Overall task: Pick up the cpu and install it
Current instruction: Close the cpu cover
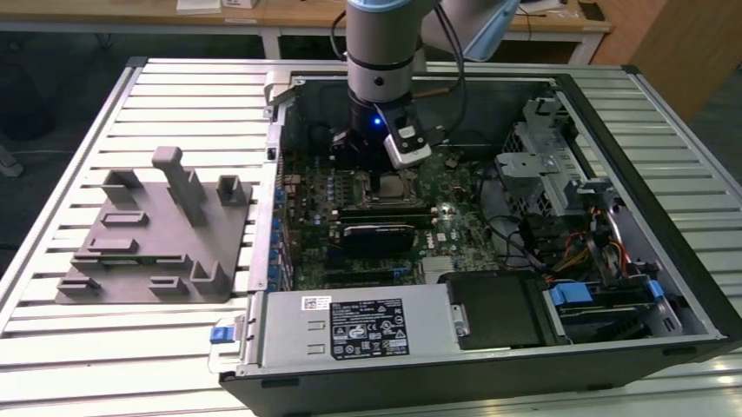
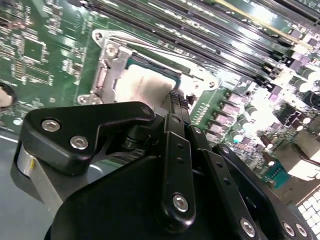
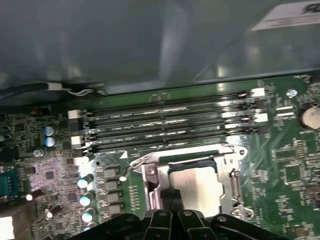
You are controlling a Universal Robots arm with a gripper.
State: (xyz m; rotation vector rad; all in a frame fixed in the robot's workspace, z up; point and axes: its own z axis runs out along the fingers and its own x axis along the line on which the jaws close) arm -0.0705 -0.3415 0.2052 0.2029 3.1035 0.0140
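The cpu (image 1: pixel 398 185) is a small square chip with a pale silver top. It lies flat inside the metal socket frame (image 3: pixel 232 175) on the green motherboard (image 1: pixel 464 228), within the open computer case. In both wrist views the cpu (image 3: pixel 202 184) (image 2: pixel 142 90) sits just past my fingertips. My gripper (image 1: pixel 383 167) hangs straight down over the socket. Its two thin black fingers (image 3: pixel 165 197) are pressed together, shut, with their tips at the near edge of the cpu (image 2: pixel 176 97). Nothing shows between them.
A grey plastic fixture (image 1: pixel 156 230) stands on the slatted table at the exterior view's left. A silver box with a black label (image 1: pixel 360 326) fills the case's front. The drive cage and cables (image 1: pixel 557 178) crowd the right. Memory slots (image 3: pixel 170 125) run beside the socket.
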